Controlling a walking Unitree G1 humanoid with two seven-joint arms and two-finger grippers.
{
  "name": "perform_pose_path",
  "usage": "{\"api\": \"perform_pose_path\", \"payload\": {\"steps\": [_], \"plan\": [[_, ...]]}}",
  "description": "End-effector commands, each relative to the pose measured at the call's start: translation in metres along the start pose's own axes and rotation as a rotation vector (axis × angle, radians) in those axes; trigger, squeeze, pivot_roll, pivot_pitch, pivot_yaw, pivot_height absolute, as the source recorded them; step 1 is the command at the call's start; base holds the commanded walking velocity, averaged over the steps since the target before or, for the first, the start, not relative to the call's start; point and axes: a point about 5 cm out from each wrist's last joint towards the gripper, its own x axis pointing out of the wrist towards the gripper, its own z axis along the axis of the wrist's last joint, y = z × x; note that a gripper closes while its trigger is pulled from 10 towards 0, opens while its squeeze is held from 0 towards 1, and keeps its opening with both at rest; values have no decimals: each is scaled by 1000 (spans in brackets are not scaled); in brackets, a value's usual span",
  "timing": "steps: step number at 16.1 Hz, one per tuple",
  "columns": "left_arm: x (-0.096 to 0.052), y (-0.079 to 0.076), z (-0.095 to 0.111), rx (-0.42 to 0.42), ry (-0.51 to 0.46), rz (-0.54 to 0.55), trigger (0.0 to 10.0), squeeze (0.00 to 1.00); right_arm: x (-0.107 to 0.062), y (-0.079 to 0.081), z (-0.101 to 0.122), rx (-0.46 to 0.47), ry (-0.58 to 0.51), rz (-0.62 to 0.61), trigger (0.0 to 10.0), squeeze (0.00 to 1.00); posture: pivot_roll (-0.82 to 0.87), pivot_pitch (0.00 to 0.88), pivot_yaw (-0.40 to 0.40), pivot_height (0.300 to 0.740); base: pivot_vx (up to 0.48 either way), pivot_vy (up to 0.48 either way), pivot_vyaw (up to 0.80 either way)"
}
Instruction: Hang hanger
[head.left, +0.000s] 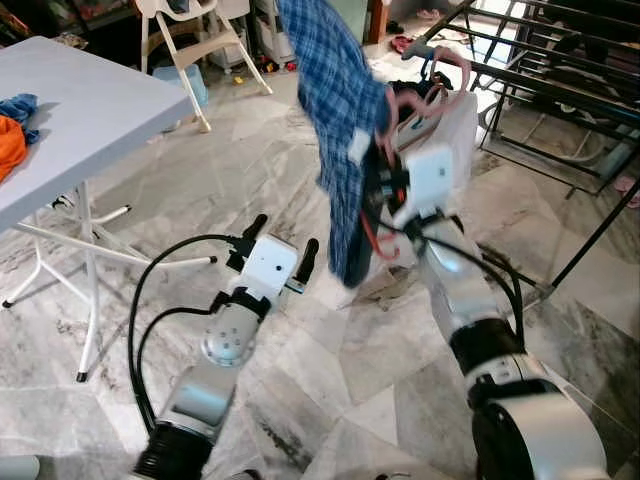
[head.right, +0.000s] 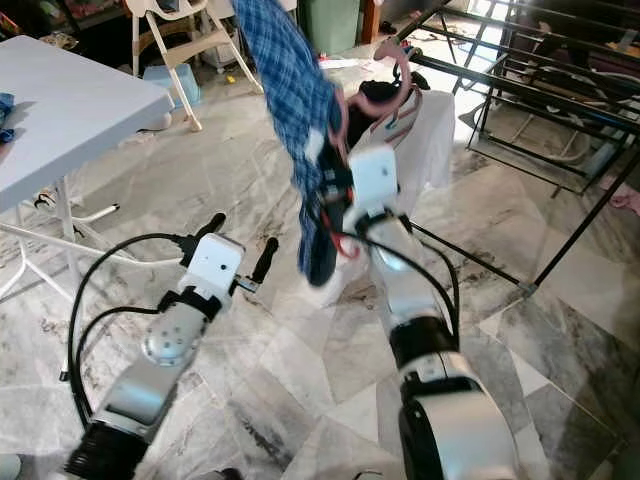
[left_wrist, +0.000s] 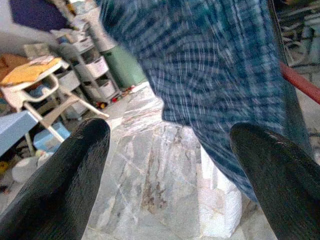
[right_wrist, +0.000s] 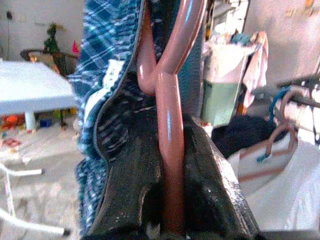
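The pink hanger, carrying the blue plaid shirt, is clamped by one of its side arms in the right tool, just short of the drying rack. Nearer the tabletop, the left tool is spread open, empty.

Shirt held mid-scene, table left, rack far right

The right gripper clamps a hanger carrying a shirt at the centre. The left gripper sits near and left of it, apart. A table stands far left, a drying rack far right, a chair behind.
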Motion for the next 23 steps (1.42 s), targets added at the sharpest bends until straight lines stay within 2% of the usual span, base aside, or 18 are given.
{"api": "perform_pose_path", "payload": {"steps": [1, 5, 9, 10, 14, 16, 18, 21, 23], "plan": [[0, 14, 8, 64, -34, -15, 10000, 0, -5, 6, 2, 19, -22, 90, 10000, 0, -84, 91, 45, 740, 0, 0, 0], [0, 38, 19, 192, -69, -67, 10000, 0, -22, 18, -14, 50, 35, 255, 10000, 0, -81, 88, 56, 740, 0, 0, 0], [-3, 52, 24, 253, -76, -141, 10000, 0, -38, 34, -29, 56, 88, 392, 10000, 0, -73, 86, 61, 740, 0, 0, 0], [-5, 55, 24, 272, -71, -165, 10000, 0, -47, 38, -35, 68, 118, 440, 10000, 0, -72, 86, 61, 740, 0, 0, 0], [-10, 51, 35, 312, -109, -242, 10000, 0, -69, 45, -53, 103, 202, 522, 10000, 0, -60, 89, 59, 740, 0, 0, 0], [-16, 47, 32, 344, -90, -347, 10000, 0, -78, 47, -61, 105, 238, 546, 10000, 0, -55, 87, 59, 740, 0, 0, 0], [-20, 47, 30, 358, -77, -386, 10000, 0, -85, 48, -65, 109, 263, 574, 10000, 0, -54, 85, 63, 740, 0, 0, 0], [-24, 53, 27, 376, -49, -431, 10000, 0, -101, 47, -73, 77, 313, 641, 10000, 0, -57, 87, 65, 740, 0, 0, 0], [-27, 57, 22, 379, -11, -471, 10000, 0, -112, 40, -78, 34, 349, 670, 10000, 0, -58, 88, 67, 740, 0, 0, 0]]}}
